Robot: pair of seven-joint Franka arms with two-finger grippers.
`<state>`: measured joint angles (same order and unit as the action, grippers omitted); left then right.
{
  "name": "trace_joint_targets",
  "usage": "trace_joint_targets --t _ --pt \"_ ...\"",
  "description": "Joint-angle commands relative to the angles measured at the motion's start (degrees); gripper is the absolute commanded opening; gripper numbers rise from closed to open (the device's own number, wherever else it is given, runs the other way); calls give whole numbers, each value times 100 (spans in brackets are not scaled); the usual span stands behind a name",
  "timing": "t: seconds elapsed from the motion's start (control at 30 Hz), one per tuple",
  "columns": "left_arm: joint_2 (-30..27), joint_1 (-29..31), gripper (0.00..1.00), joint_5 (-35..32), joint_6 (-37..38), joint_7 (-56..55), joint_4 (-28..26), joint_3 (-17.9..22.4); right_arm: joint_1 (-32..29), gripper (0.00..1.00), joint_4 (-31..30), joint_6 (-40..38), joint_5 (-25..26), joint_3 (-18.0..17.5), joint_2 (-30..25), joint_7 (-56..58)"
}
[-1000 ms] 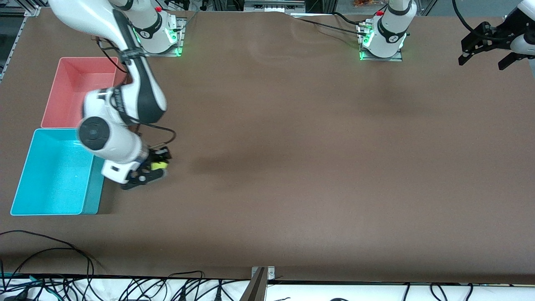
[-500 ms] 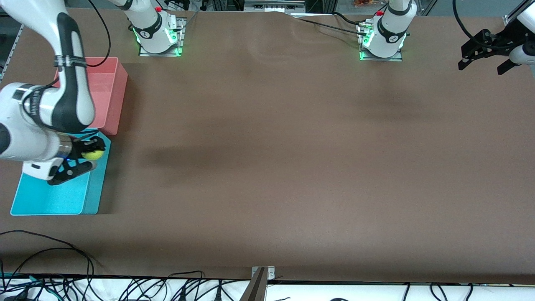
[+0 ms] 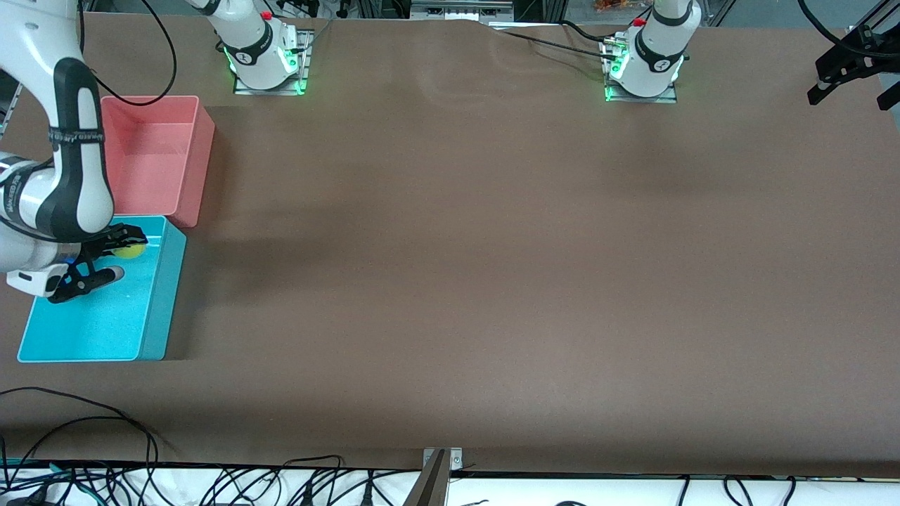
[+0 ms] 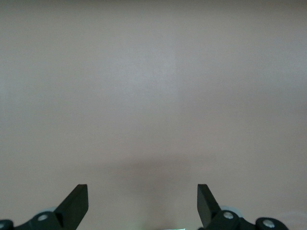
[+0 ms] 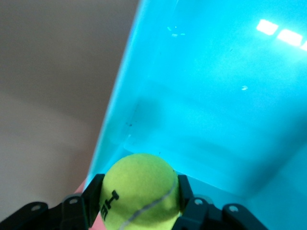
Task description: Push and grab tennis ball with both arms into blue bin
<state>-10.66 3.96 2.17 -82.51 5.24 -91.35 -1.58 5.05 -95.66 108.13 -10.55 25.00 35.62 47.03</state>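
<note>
Half of the tennis ball (image 3: 131,247) showed, clamped in the right pincer (image 3: 105,254) over the blue bin (image 3: 156,309); the left pincer (image 3: 853,83), cut off, waited spread wide.

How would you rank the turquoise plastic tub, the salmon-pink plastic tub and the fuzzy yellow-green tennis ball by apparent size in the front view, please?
1. Turquoise plastic tub, largest, though it lies nearer the camera and the right arm hides part of both tubs, so the margin is unsure.
2. Salmon-pink plastic tub.
3. Fuzzy yellow-green tennis ball, by far the smallest.

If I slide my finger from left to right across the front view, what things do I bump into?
Blue bin, with the right gripper holding the ball over it → right base → left base → left gripper.
</note>
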Motion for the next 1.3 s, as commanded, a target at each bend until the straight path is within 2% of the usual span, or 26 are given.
trace_joint_targets --t 0.0,0.07,0.17,0.2,0.23,0.27,0.73,0.87,1.27 --pt "134 -18 100 -58 122 -14 170 -36 -179 32 56 50 -255 -48 208 324" --pt "143 -18 100 -67 122 -14 170 -36 -214 37 56 50 -255 -48 234 324" --pt "152 -9 100 -67 122 -14 170 -27 -276 57 65 67 -351 -48 366 324" --pt "152 -9 100 -67 122 -14 170 -27 -285 68 73 67 -430 -48 393 324" --pt "161 -9 100 -67 122 -23 179 -18 -285 88 73 67 -518 -48 419 324" --pt "178 -9 100 -67 122 -23 170 -18 -285 100 73 50 -553 -48 428 324" --pt "196 -9 100 -67 122 -23 179 -18 -232 100 135 -73 -554 -39 226 254" --pt "205 -18 100 -67 113 -23 179 -18 -197 100 214 -441 -536 -48 -2 210" --pt "205 -18 100 -58 122 -23 188 -18 172 100 1830 -2094 -229 -13 -64 -475"
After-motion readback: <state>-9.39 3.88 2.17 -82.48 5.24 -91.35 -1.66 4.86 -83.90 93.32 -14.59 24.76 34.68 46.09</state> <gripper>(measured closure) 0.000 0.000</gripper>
